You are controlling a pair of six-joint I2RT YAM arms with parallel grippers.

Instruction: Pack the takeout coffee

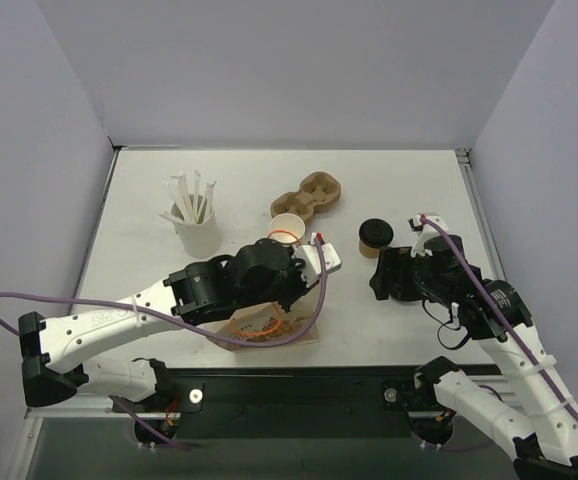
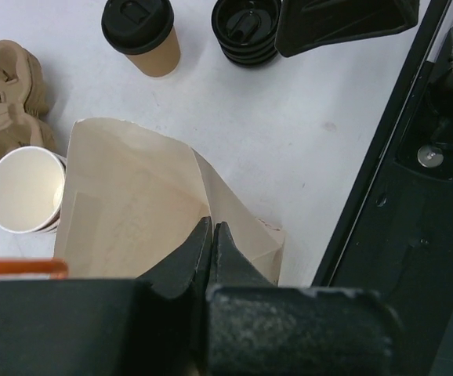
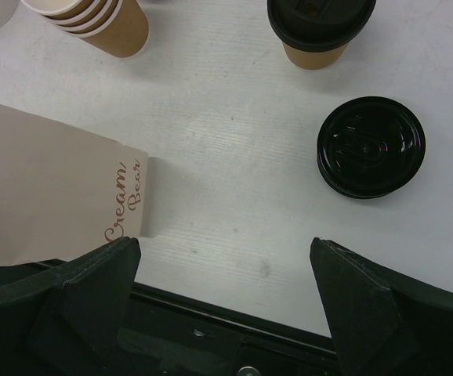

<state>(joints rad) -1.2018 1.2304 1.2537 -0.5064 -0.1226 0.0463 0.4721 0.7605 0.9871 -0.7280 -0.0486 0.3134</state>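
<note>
Takeout coffee (image 1: 374,238) upright, lidded; left hand (image 2: 212,229) pinching paper bag (image 2: 132,207) edge

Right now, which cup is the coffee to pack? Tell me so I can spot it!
Find the white table, then the brown cardboard tray near its middle. Just right of the tray stands a small tan cup. It alone wears a black lid: the stacked cups are open and white inside, and the pile of lids has no cup.
</note>
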